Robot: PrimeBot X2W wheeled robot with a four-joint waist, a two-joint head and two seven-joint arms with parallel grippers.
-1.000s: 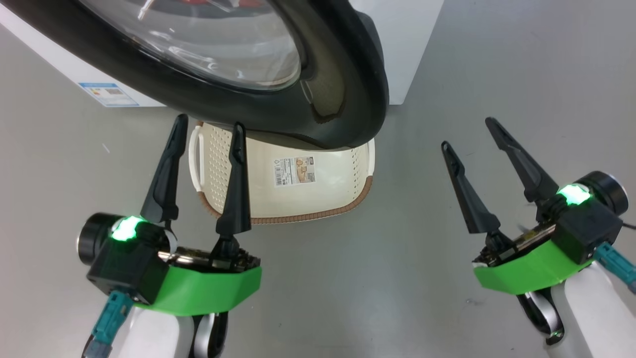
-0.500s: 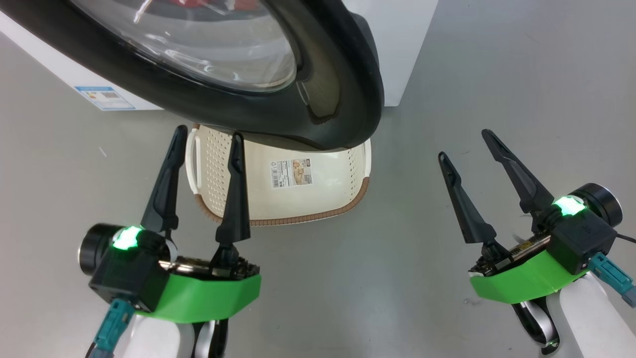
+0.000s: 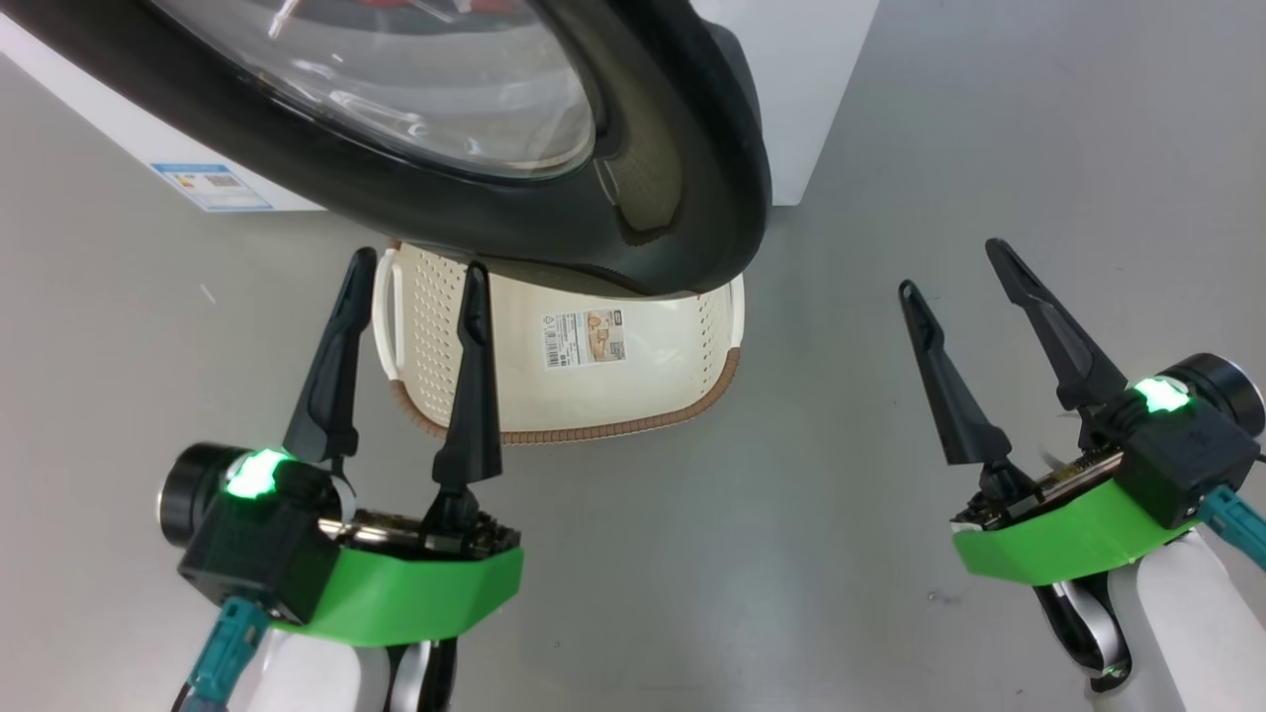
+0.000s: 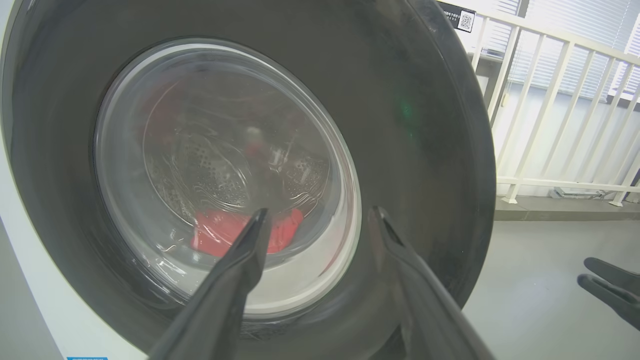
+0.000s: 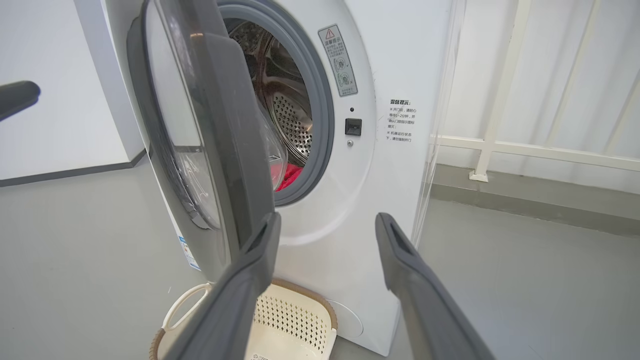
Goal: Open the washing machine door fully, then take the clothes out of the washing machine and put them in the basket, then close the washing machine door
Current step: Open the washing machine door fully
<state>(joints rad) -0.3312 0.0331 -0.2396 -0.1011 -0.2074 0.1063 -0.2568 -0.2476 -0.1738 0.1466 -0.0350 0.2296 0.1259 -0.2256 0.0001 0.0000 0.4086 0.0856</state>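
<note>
The washing machine door [image 3: 475,148] with its glossy black rim and bulging glass [image 4: 220,170] stands partly open, swung out from the white washing machine [image 5: 360,165]. Through the gap I see the grey gasket, steel drum and a bit of the red clothes [image 5: 286,176]; the clothes [image 4: 235,231] also show through the glass. The cream basket [image 3: 593,376] sits on the floor under the door, empty, label on its floor. My left gripper [image 3: 415,262] is open, low in front of the door and over the basket's left end. My right gripper [image 3: 954,265] is open, right of the door, holding nothing.
Grey floor [image 3: 890,148] spreads right of the machine and toward me. A white railing [image 4: 550,115] and wall stand beyond the machine's right side. A blue label [image 3: 210,186] marks the machine's lower front. The other arm's dark fingertips [image 4: 607,287] show at the left wrist view's right edge.
The whole head picture dipped and came back, so the camera moved. My right gripper has shifted slightly right. The door and basket stand as before.
</note>
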